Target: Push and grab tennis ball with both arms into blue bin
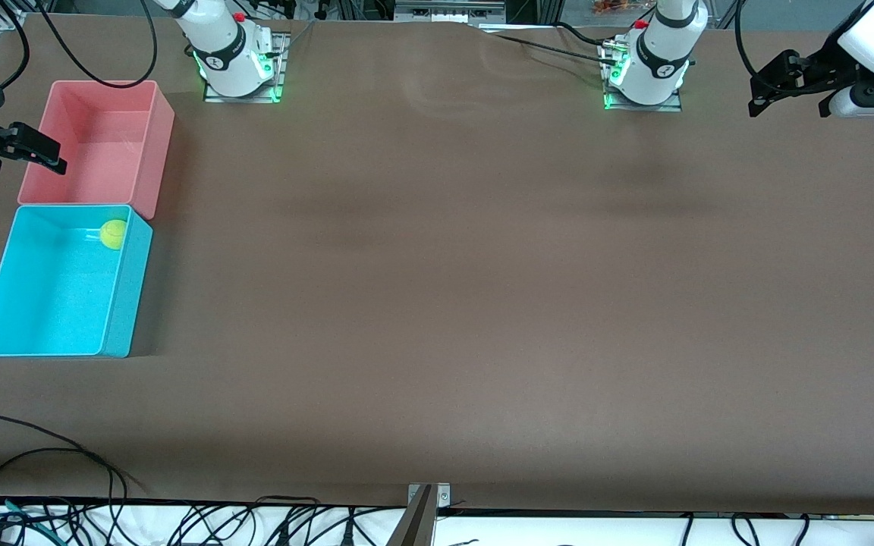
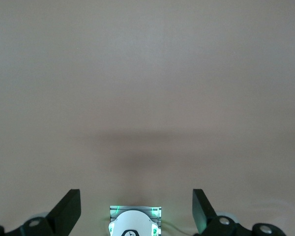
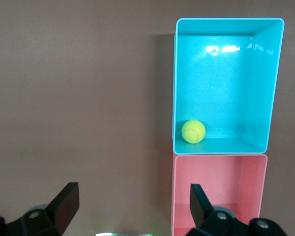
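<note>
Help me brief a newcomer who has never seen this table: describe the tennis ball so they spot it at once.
Two bins sit end to end at the right arm's end of the table. In the blue bin, nearer the front camera, the tennis ball lies in the corner by the pink bin. It is small, fuzzy, yellow-green and round.

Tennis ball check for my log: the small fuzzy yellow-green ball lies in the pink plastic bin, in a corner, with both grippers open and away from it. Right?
Not quite. The small fuzzy yellow-green tennis ball lies in the cyan-blue rectangular plastic bin, not the pink plastic bin, as the right wrist view shows. The rest holds: corner, left gripper and right gripper open, away.
</note>
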### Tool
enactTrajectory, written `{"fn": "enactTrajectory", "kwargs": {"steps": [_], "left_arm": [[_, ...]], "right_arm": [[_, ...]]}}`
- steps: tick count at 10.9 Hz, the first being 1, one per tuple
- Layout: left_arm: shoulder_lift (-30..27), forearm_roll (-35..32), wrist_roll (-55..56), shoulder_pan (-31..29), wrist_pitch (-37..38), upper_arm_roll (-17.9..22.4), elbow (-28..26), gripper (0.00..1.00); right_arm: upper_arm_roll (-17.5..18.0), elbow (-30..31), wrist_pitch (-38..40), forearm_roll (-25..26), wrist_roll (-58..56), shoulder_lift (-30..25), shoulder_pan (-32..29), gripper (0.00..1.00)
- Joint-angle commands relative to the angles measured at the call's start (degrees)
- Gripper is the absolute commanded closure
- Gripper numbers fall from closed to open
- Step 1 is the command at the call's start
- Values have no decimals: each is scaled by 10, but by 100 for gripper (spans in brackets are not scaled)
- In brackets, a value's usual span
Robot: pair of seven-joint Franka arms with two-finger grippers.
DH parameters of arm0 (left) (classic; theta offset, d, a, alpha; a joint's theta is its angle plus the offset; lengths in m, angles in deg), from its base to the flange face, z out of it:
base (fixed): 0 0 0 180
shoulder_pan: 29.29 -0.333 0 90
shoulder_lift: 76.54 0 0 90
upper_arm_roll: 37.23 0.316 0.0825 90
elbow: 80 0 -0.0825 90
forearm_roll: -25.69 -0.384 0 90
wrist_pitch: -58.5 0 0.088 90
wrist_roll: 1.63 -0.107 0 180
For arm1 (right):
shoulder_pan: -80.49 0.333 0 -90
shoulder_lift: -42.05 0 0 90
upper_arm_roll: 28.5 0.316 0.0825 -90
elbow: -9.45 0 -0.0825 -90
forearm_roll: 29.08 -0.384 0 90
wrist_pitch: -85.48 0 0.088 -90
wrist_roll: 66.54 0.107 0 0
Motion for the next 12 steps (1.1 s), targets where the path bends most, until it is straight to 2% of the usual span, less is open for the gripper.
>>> {"fn": "enactTrajectory", "kwargs": {"steps": [1, 3, 12], "left_arm": [[7, 5, 3, 0, 9, -1, 18, 0], [7, 5, 3, 0, 10, -1, 18, 0], [7, 6, 3, 1, 10, -1, 18, 0]], "right_arm": [[1, -12, 14, -13, -1, 7, -2, 0], [4, -19, 16, -28, 2, 11, 1, 0], [5, -41, 34, -20, -1, 14, 3, 0]]}}
